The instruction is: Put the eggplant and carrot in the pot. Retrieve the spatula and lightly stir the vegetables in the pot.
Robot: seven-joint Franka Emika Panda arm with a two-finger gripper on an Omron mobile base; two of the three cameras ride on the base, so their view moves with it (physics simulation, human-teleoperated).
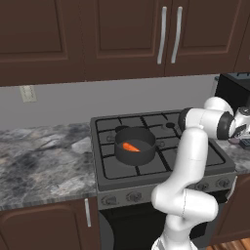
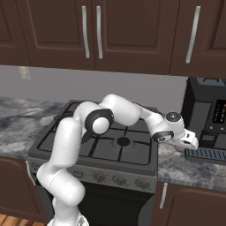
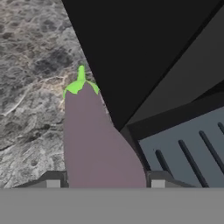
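The purple eggplant [image 3: 96, 140] lies on the marbled counter right of the stove, its green stem pointing away from the hand. My gripper [image 3: 105, 181] is low over it, with a fingertip [image 3: 52, 180] pressed against each side of its thick end, shut on it. From the base, the gripper [image 2: 190, 141] reaches far right of the stove, beside a black machine. The orange carrot [image 1: 130, 147] lies inside the dark grey pot [image 1: 142, 157], which stands on a left burner. The spatula is out of view.
A black coffee machine [image 2: 207, 110] with a slotted drip tray [image 2: 205, 153] stands just right of the eggplant, very close to the hand. The stove [image 1: 161, 168] lies between the marbled counters [image 1: 44, 161]. Dark cabinets hang above.
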